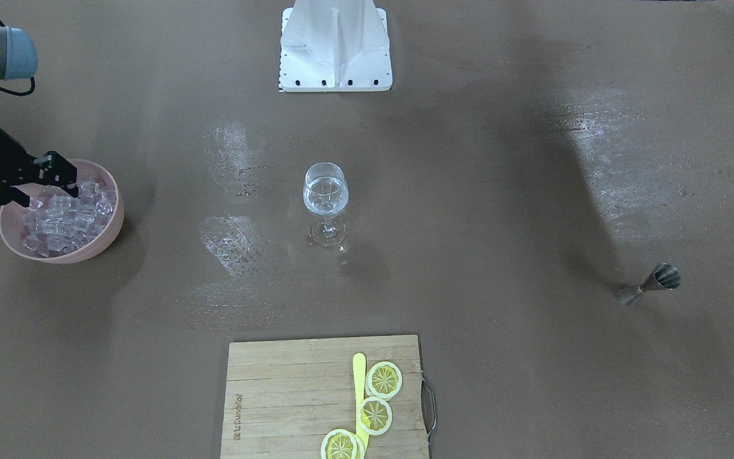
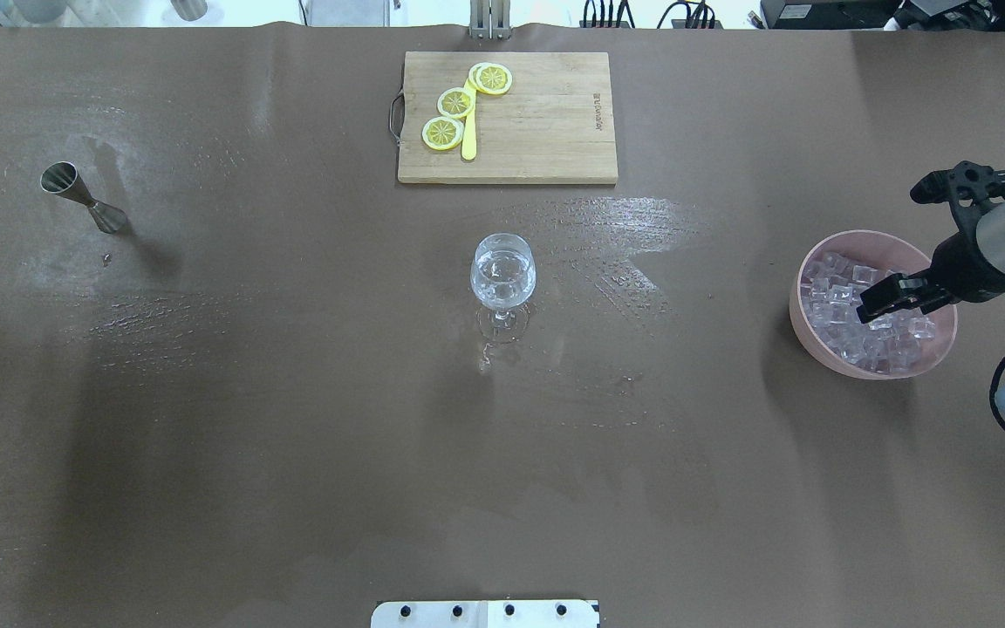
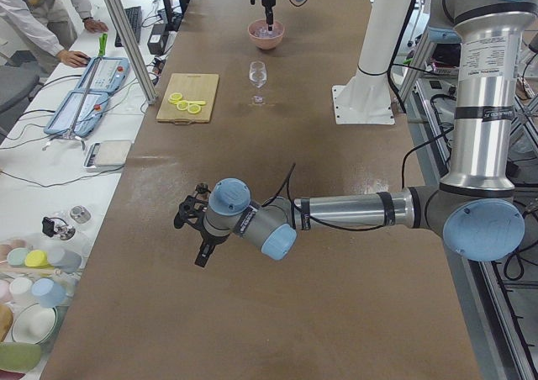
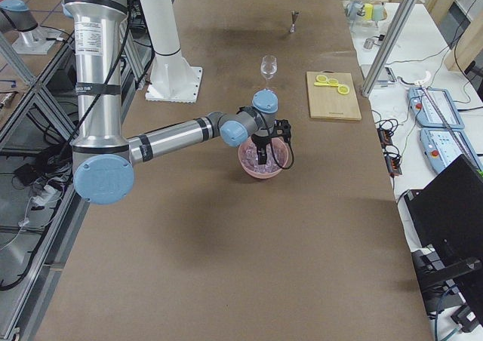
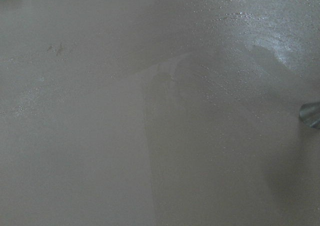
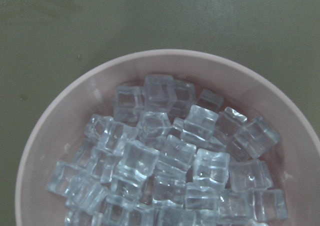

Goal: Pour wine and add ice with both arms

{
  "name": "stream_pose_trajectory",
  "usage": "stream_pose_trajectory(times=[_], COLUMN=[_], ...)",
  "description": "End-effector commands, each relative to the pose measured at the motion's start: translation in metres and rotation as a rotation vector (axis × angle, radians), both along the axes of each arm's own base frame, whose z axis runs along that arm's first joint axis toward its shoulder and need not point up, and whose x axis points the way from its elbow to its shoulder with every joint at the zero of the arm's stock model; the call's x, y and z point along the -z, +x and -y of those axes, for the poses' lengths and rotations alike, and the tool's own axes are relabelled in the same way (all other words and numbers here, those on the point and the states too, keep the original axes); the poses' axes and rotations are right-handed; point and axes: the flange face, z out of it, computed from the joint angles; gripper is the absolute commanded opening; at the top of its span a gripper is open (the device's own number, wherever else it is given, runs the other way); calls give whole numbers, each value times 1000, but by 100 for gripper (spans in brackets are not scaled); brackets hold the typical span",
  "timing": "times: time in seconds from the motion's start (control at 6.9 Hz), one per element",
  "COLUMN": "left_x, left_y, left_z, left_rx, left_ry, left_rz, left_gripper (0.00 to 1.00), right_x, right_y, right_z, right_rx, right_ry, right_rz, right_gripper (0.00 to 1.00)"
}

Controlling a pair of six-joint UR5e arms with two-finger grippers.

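Observation:
A wine glass (image 1: 325, 191) stands mid-table with clear wine in its bowl; it also shows in the overhead view (image 2: 502, 270). Several small clear ice cubes (image 6: 170, 156) fill a pink bowl (image 2: 819, 253) at the robot's right. My right gripper (image 2: 873, 301) hangs just above the ice in the bowl, jaws wide apart and empty; in the front-facing view (image 1: 72, 182) it is at the bowl's far rim. My left gripper (image 3: 202, 254) shows mainly in the exterior left view, well above bare table. It is open.
A steel jigger (image 2: 82, 199) stands upright at the robot's far left; its edge shows in the left wrist view (image 5: 311, 115). A wooden cutting board (image 2: 546, 122) with lemon slices (image 2: 456, 102) and a yellow knife lies across the table. Wet smears surround the glass.

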Motion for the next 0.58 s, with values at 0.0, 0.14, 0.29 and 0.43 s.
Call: stream_pose_trajectory(times=[0.0,0.14,0.29,0.43], left_x=[0,1,1,1], left_y=[-1,-1,-1,-1], left_z=[0,-1,-1,-1], left_rx=[-1,-2,-3,-4], left_ry=[2,5,6,7], left_rz=[1,1,0,1], left_gripper=[98,98,98,98], right_x=[-2,-2,-1,-1], right_y=[-7,-7,-8,-8], right_z=[-4,-4,-4,-3], right_rx=[11,12,15,14], right_ry=[-1,0,-1,-2], right_rz=[-6,-6,-2,-4], right_gripper=[76,59,41,26])
